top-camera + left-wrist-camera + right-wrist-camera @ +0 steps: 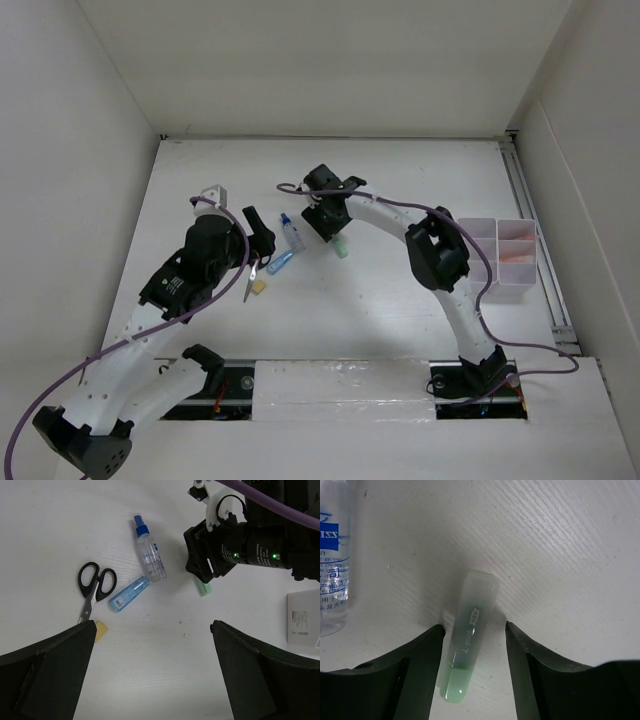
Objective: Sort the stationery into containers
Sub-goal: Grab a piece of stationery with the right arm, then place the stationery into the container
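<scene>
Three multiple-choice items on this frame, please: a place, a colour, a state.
1. Where is the green marker?
A) in the organiser
B) flat on the table between the fingers of the right gripper
C) upright against the back wall

2. What colour are the handles of the scissors?
A) red
B) black
C) yellow

3. How is the left gripper?
A) open and empty
B) shut on the scissors
C) shut on the green marker

Answers: 1 B, the right wrist view shows it lying there; 2 B, both loops are black; 3 A, its fingers stand wide apart over bare table.
</scene>
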### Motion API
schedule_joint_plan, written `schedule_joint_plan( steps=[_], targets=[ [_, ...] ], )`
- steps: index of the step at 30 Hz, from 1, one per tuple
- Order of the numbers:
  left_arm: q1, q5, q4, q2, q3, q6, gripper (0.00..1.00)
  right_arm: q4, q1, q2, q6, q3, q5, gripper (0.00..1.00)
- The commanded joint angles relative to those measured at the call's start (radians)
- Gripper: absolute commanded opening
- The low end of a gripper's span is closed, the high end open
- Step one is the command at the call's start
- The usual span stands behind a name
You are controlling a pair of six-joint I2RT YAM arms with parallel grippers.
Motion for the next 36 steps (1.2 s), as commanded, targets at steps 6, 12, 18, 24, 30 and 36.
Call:
schedule_joint_plan(
  steps=[6,12,18,24,30,36],
  targets=[
    [0.004,0.005,0.033,-0.016,0.014,0.016,1.0,-0.1,0.006,0.116,-0.013,0.054,-0.045,0.57],
    [0.004,0.005,0.033,-0.016,0.014,0.016,1.0,-0.169,-0.003,0.15,-0.013,0.115,-0.105,0.23],
    [0.004,0.005,0.033,-0.016,0.014,0.016,1.0,-0.02,-0.023,0.049,0.032,0.033,-0.111,0.0],
    [0.004,0.005,0.033,-0.016,0.014,0.016,1.0,0.505,-0.158,-0.454,0.39,-0.403,-0.025,0.0],
    [0.004,-0.004,0.033,-0.016,0.014,0.016,1.0,0.706,-0.327,-0.781,0.681,-0.676,0.051,0.0],
    [0.004,-0.017,0.024,-0.016,0.014,0.016,1.0,0.642,-0.422,-1.048,0.823,-0.839,0.509,0.0]
  ],
)
